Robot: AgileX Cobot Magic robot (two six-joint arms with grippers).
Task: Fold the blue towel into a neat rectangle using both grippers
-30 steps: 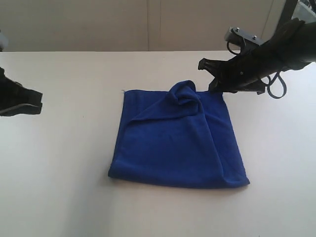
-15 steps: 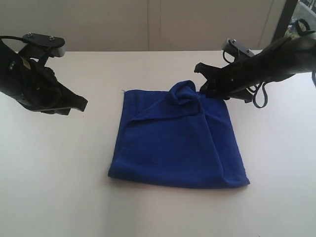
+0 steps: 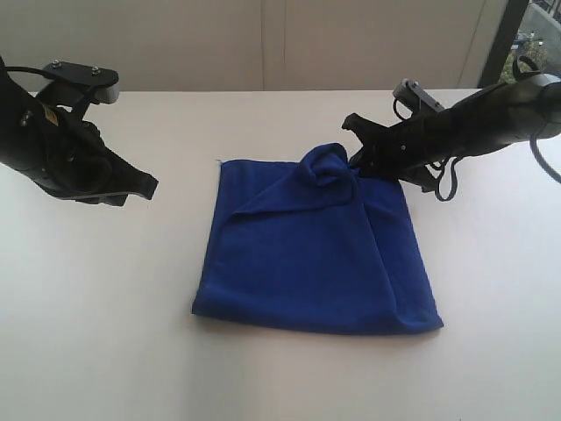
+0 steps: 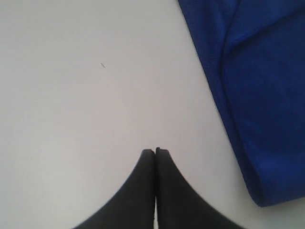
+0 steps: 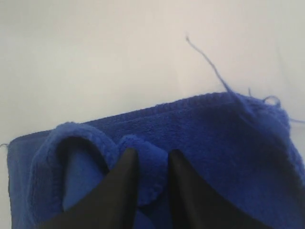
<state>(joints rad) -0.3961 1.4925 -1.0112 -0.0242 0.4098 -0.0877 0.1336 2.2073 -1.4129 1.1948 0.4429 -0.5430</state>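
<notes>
You have one blue towel (image 3: 316,254) on the bench (image 3: 280,377), and two grippers working beside it. The towel lies mostly flat as a rough four-sided shape. One diagonal fold line runs across its far half, and one long crease runs down near its right edge. At its far edge, right of the middle, the cloth is gathered into a single raised hump, the only part that stands up off the bench.

Your right gripper (image 3: 355,158) is at that hump. In the right wrist view its two fingers (image 5: 125,164) stand partly apart, one on each side of a rounded knob of towel (image 5: 214,143), and the cloth fills the gap between them. The fingers touch the knob, but you cannot tell from these views whether they are pressing it. One loose blue thread (image 5: 209,59) trails off the towel's edge onto the bare bench just beyond the fingers.

Your left gripper (image 3: 149,186) is off the towel's left side, near its far left corner but clear of the cloth. In the left wrist view its two fingers (image 4: 143,171) are pressed together along their whole length with nothing between them, over bare bench (image 4: 71,95). The towel's left edge (image 4: 257,95) runs alongside, apart from the tips.
</notes>
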